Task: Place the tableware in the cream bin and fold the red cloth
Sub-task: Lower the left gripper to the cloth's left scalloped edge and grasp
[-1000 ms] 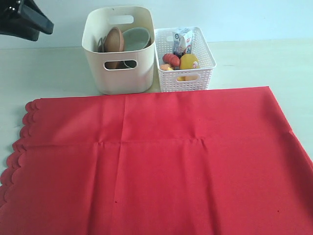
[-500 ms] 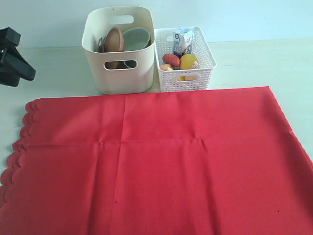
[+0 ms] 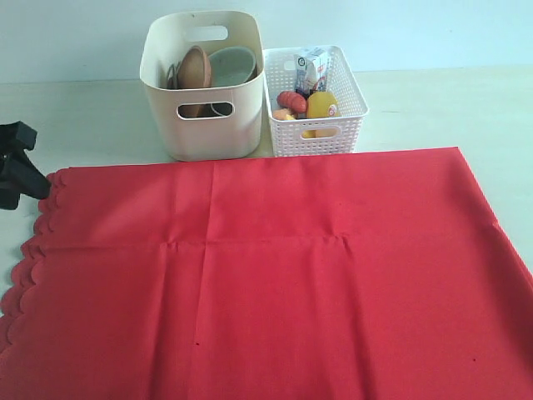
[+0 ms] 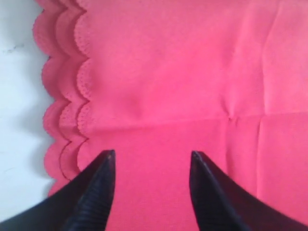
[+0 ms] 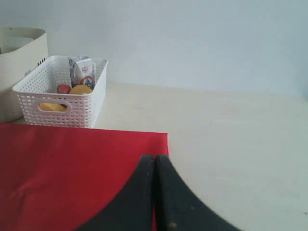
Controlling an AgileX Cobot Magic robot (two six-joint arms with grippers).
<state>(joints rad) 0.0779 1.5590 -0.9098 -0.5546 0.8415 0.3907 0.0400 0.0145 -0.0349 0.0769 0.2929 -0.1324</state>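
The tableware (image 3: 196,68) looks binned (image 3: 200,133), but the cloth (image 3: 266,275) lies unfolded, with the left tool (image 4: 153,161) wide and empty over it and the right tool (image 5: 154,161) pinched closed.

Bin (image 3: 204,140) stands left of basket (image 3: 287,138), both just behind the cloth (image 3: 275,275)

The cloth (image 3: 275,275) is plain bright red, the bin (image 3: 208,140) cream, the lattice basket (image 3: 283,140) white.
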